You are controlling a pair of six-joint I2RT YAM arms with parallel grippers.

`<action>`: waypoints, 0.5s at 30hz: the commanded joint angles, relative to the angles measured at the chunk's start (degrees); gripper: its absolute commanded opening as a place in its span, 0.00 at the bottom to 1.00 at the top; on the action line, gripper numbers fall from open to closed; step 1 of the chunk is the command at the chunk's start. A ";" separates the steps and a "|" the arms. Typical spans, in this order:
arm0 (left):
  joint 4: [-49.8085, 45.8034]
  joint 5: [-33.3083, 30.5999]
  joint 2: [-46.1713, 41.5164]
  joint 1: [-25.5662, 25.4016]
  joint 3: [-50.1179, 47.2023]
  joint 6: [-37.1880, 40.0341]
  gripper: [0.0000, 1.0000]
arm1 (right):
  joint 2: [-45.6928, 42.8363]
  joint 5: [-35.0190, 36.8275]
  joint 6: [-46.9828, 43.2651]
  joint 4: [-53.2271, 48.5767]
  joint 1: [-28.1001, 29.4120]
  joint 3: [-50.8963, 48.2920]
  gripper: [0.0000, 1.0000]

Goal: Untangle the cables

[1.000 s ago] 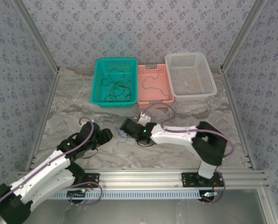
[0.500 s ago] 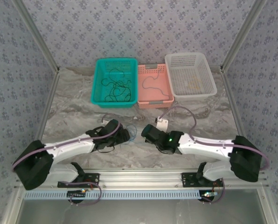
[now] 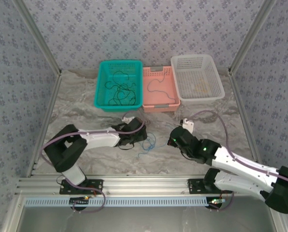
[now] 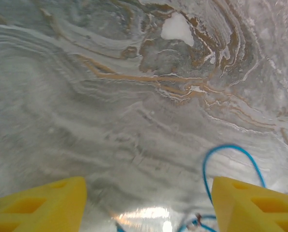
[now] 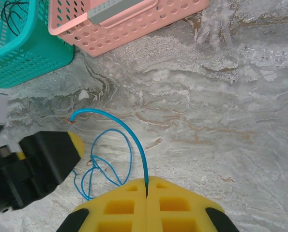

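A thin blue cable [image 3: 147, 145] lies in loose loops on the marble table between my two grippers. My right gripper [image 5: 146, 186] is shut on one blue strand [image 5: 129, 133], which arcs up and left to a bare copper end; more blue loops [image 5: 107, 159] lie tangled beside it. My left gripper [image 4: 148, 208] hovers low over the table with its yellow fingers [image 4: 37, 205] wide apart; a blue loop [image 4: 231, 150] curls by the right finger, not gripped. From above, the left gripper [image 3: 143, 137] sits just left of the tangle and the right gripper [image 3: 174, 141] just right of it.
At the back stand a teal basket [image 3: 101, 96] holding black cables [image 3: 119, 89], a pink basket [image 3: 172, 99] with one blue-grey cable [image 3: 156, 89], and a white basket [image 3: 182, 94]. Open marble lies to either side of the arms.
Both arms have swung right. The left gripper has reached in to the table's middle, the right gripper has drawn back to the right with the blue strand, and the tangle has spread out.
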 commanded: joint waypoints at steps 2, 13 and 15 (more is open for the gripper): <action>8.22 3.10 3.14 -0.33 -0.68 0.00 0.40 | -3.54 -1.70 -2.97 -5.69 -1.70 0.65 0.00; -2.34 -2.40 -12.71 -3.78 -3.99 3.35 0.24 | -4.17 -11.97 -8.95 -9.86 -13.25 3.60 0.00; -3.14 0.16 -14.95 -6.29 -3.94 6.43 0.33 | -3.03 -12.90 -9.63 -10.20 -14.40 4.73 0.00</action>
